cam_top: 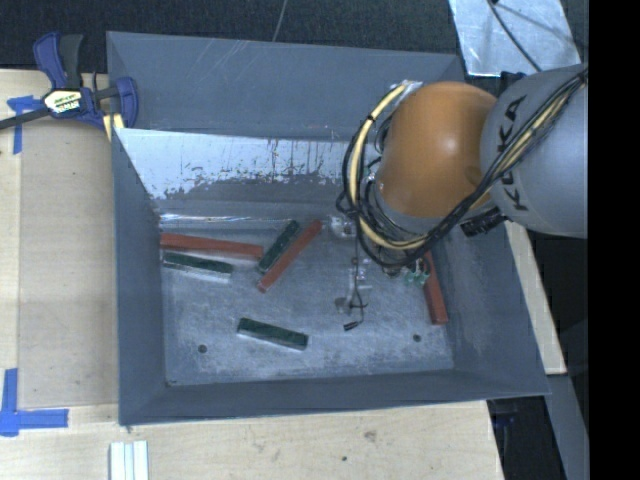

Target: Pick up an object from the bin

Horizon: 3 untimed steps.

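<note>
the claw hung low over bare floor of the bin, between a dark green stick and a red stick by the right wall — open or closed, i could not tell. nothing looked grasped; the pick was not yet made.

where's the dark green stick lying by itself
In the camera view, the dark green flat stick lies low in the grey bin, left of the gripper.

Light falls from above into the grey metal bin: its far wall at twelve o'clock glares pale, the floor has a dull sheen, the nine o'clock wall sits shaded. My rounded orange wrist cover carries a soft highlight and shadows the floor at three o'clock
</note>
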Tool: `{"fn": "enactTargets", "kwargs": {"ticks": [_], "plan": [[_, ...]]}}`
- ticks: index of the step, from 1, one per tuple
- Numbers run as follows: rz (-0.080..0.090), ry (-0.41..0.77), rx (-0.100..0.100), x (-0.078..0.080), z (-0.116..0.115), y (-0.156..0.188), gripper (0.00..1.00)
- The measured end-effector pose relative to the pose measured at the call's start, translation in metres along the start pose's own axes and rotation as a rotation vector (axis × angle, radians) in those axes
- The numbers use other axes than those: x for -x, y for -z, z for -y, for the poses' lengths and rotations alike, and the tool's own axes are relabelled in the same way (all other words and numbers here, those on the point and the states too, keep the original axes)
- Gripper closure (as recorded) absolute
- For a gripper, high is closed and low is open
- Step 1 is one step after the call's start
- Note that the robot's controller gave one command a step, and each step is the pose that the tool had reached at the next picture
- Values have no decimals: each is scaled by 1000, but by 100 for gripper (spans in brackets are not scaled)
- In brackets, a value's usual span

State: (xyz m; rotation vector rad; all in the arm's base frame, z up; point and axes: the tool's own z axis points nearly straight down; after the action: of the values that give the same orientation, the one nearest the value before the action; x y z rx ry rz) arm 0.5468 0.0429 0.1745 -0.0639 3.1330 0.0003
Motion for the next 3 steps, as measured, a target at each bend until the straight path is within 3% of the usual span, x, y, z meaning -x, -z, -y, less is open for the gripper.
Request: {"fn": "enactTargets", "kwargs": {"ticks": [1, 2, 3], "plan": [[-3, -37, 1, 28, -13, -46, 0], [-1, -46, 0, 28, -60, -79, 0], [-2, -140, -1, 58, -42, -92, 100]]}}
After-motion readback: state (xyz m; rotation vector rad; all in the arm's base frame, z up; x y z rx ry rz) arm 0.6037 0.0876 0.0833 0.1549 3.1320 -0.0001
